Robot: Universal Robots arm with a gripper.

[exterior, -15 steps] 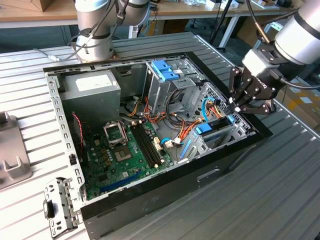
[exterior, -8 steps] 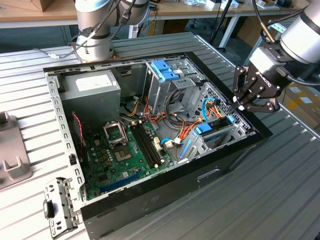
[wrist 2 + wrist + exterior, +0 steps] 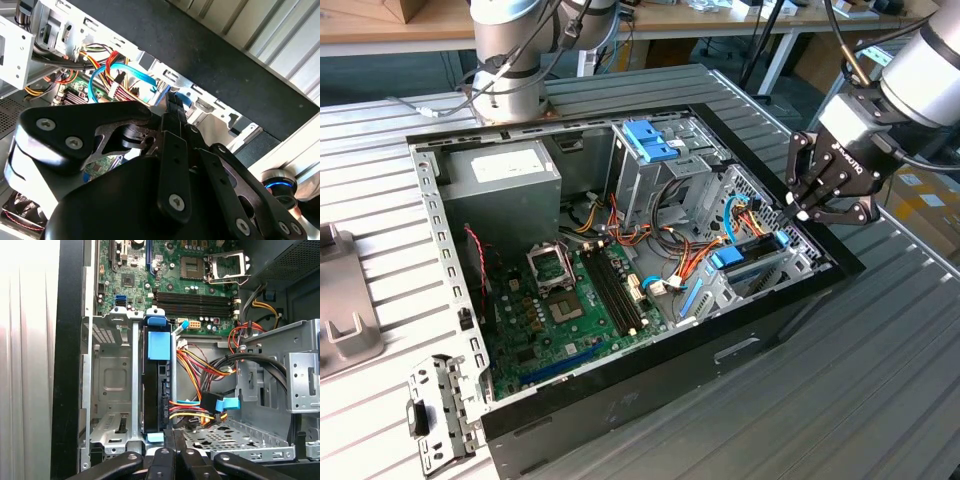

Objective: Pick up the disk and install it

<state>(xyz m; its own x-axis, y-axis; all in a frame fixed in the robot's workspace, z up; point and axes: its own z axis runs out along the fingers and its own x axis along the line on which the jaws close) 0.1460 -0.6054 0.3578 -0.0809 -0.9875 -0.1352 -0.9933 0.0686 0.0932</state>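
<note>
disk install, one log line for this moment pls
disk: on edge in drive bay of the case | claw: fingers together at bay's edge | blue rails seated

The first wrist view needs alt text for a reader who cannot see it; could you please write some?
The disk, with its light blue carrier rails, stands on edge in a slot of the metal drive cage inside an open computer case, with the black tool just at its near end. Beyond lie the green motherboard and bundled coloured cables.

Black gripper (image 3: 798,207) is showing against a ribbed grey table (image 3: 880,380). Disk (image 3: 159,390) is appearing dark with light blue rails; motherboard (image 3: 575,300) is showing green; wires (image 3: 200,362) are running red, yellow, orange.
</note>
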